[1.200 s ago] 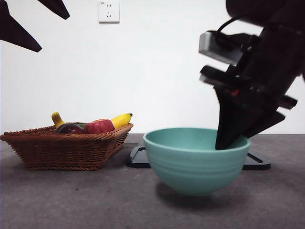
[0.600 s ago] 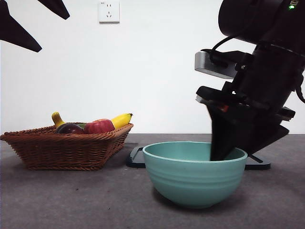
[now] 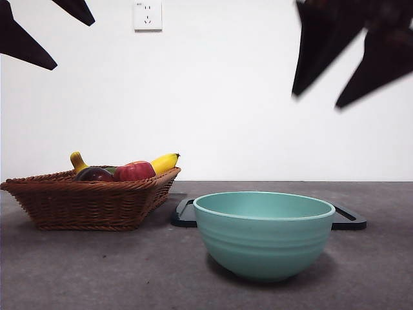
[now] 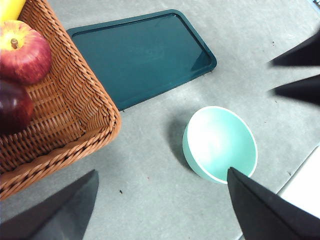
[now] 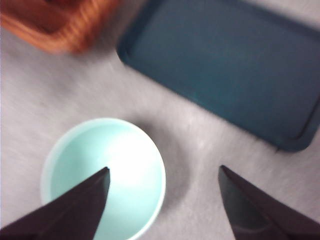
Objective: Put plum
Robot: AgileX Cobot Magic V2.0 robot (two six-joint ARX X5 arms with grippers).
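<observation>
The dark maroon plum [image 3: 93, 174] lies in the wicker basket [image 3: 90, 203] at the left, next to a red apple [image 3: 133, 171]. It also shows in the left wrist view [image 4: 12, 107]. My right gripper [image 3: 317, 100] is open and empty, high above the teal bowl [image 3: 263, 232]. In the right wrist view the right gripper [image 5: 164, 169] hangs over the empty bowl [image 5: 102, 177]. My left gripper [image 3: 74, 45] waits open at the top left, high above the table [image 4: 162, 171].
A yellow banana [image 3: 164, 161] lies in the basket with the apple [image 4: 22, 52]. A dark green tray [image 4: 145, 50] lies flat behind the bowl [image 4: 220, 142] and right of the basket [image 4: 75, 100]. A wall socket [image 3: 147, 15] is on the white wall.
The right gripper lowered the bowl onto the table, let go of its rim and rose well above it. The left arm and the fruit have not moved.
</observation>
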